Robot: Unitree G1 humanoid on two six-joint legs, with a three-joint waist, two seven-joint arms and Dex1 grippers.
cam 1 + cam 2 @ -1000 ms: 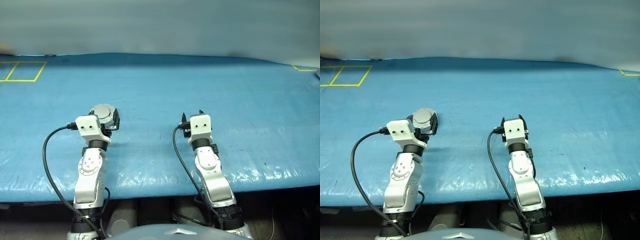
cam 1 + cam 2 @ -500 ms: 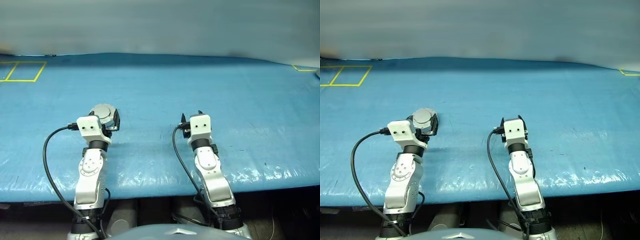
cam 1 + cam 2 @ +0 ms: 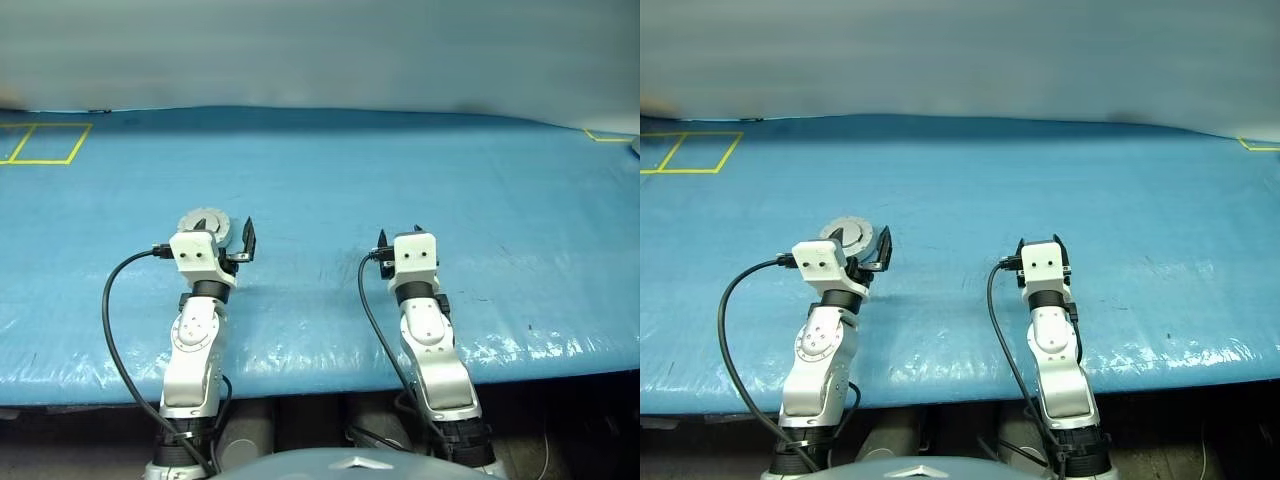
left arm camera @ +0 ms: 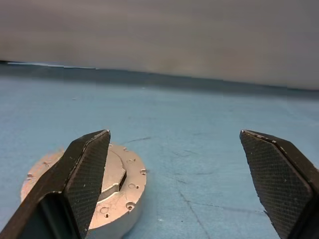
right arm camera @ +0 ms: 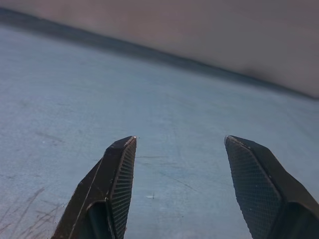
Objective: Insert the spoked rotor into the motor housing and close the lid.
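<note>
The motor housing (image 3: pixel 203 221) is a short round silver cylinder resting on the blue table, with its lid (image 4: pixel 123 175) lying flat on top. The spoked rotor is out of view. My left gripper (image 3: pixel 226 238) is open and holds nothing. In the left wrist view the housing sits low behind one fingertip (image 4: pixel 88 164), off to the side of the gap between the fingers. My right gripper (image 3: pixel 399 237) hovers over bare table to the right of the housing. It is open, with nothing between its fingers (image 5: pixel 122 172).
The blue sheet covers the table (image 3: pixel 330 170), whose front edge runs just under my forearms. Yellow tape squares (image 3: pixel 40 142) mark the far left corner, and a yellow mark (image 3: pixel 606 136) the far right. A grey wall stands behind.
Both arms have shifted to the right. The housing stayed put, so it now lies by the left gripper's left finger instead of between the fingers.
</note>
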